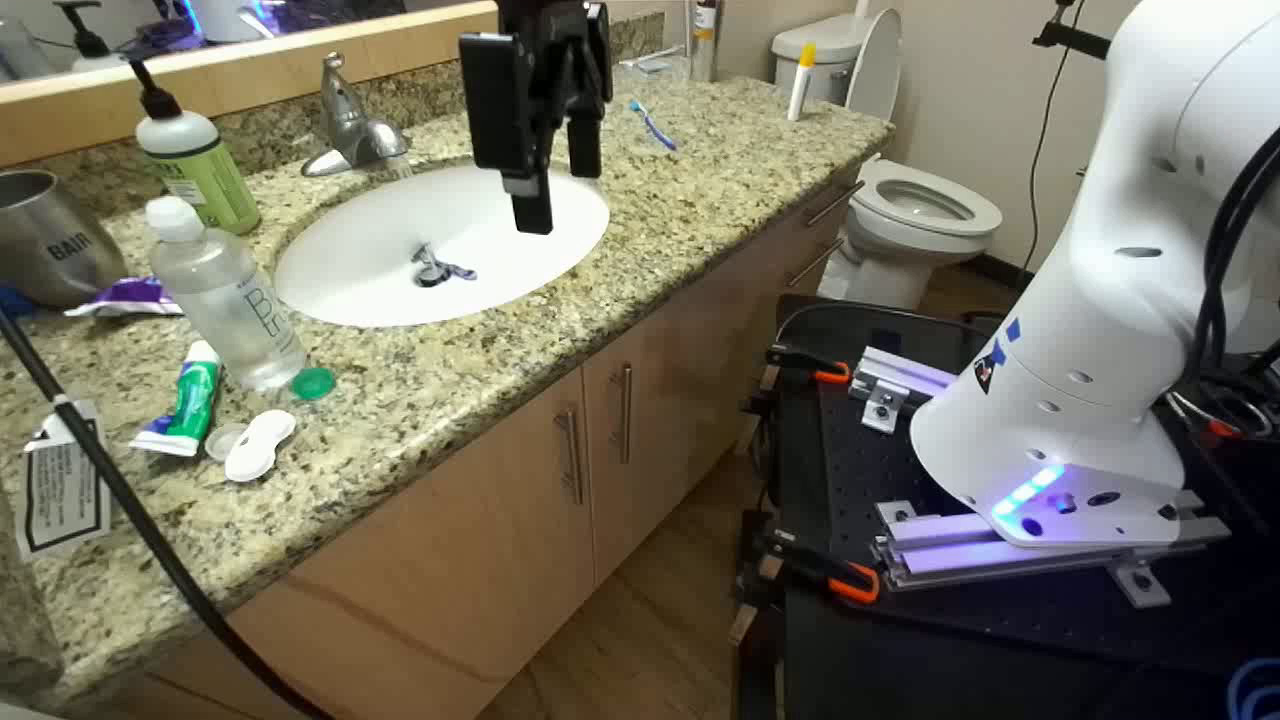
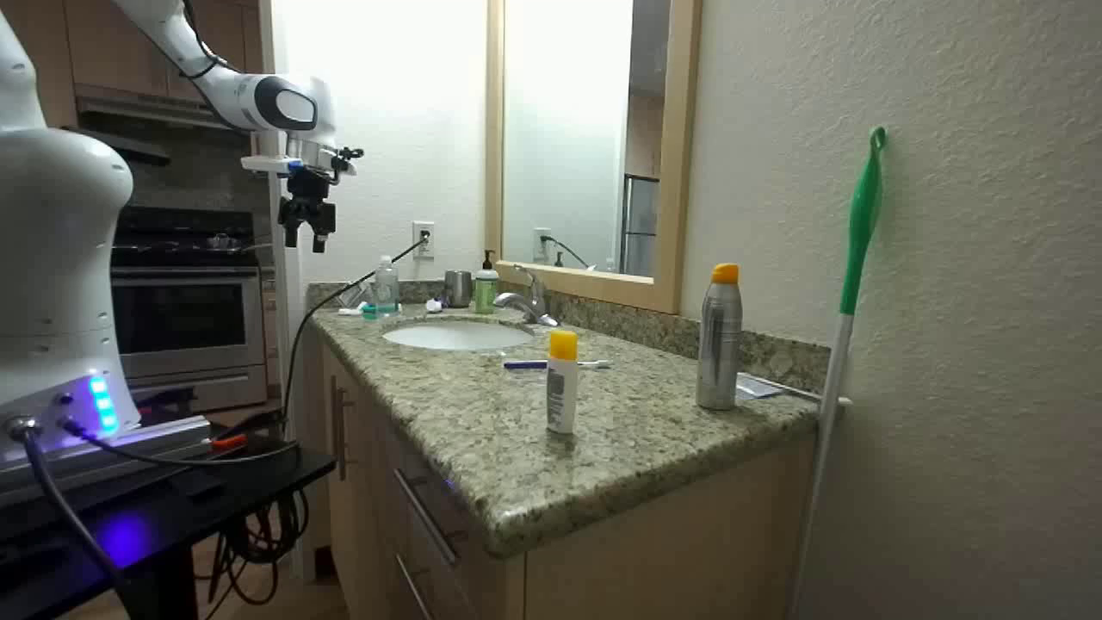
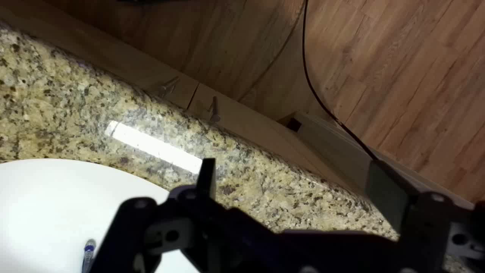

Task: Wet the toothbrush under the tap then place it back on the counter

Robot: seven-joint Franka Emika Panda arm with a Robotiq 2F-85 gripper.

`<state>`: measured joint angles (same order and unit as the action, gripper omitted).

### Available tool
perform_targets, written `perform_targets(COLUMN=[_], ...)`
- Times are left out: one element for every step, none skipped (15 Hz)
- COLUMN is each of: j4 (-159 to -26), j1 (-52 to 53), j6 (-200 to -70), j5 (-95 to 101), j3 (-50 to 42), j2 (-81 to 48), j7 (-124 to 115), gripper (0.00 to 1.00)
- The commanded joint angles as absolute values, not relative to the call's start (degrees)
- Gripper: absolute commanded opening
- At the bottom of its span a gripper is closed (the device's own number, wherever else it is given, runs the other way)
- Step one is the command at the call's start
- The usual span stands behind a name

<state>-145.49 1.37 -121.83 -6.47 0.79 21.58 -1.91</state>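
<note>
A toothbrush with a light-blue head and blue handle lies on the granite counter beyond the basin. In an exterior view it lies flat, partly hidden behind a white bottle; its blue handle shows. The chrome tap stands behind the white basin. A slim blue-and-clear item lies in the basin by the drain; I cannot tell whether it is a second toothbrush. My gripper is open and empty, high above the counter; in the wrist view its fingers are wide apart over the front edge.
A clear bottle, green pump bottle, metal cup and green tube stand or lie beside the basin. A yellow-capped white bottle and spray can stand at the far end. A black cable crosses the counter.
</note>
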Motion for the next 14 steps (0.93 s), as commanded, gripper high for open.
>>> perform_targets(j4=[-145.4,-145.4,-144.5,-142.9,-140.3,-138.2,-135.5,-133.4,-131.1,-128.5,-126.4,-124.9,-123.8,-123.3], j1=[1.4,1.4,0.7,-0.2,-1.4,-2.2,-3.4,-4.3,-5.5,-6.6,-8.0,-9.2,-10.5,-11.7], j6=[-121.7,-121.7,-123.5,-125.6,-127.1,-128.3,-128.2,-128.2,-127.9,-127.8,-127.6,-128.2,-128.9,-130.2], j5=[-6.5,-6.5,-5.9,-6.5,-7.4,-7.8,-8.2,-8.8,-9.3,-10.4,-11.2,-12.2,-12.9,-13.7], j3=[0.8,0.8,0.9,0.3,-0.9,-2.1,-3.9,-5.3,-6.9,-8.7,-10.4,-11.8,-13.2,-14.4], j2=[21.6,21.6,19.6,17.3,14.9,13.2,11.5,10.3,8.9,7.1,5.6,4.5,3.5,2.8], j7=[-1.9,-1.9,-3.4,-5.0,-6.7,-7.2,-7.2,-7.6,-7.6,-7.5,-7.5,-7.7,-8.2,-8.6], gripper=[1.0,1.0,1.0,1.0,1.0,1.0,1.0,1.0,1.0,1.0,1.0,1.0,1.0,1.0])
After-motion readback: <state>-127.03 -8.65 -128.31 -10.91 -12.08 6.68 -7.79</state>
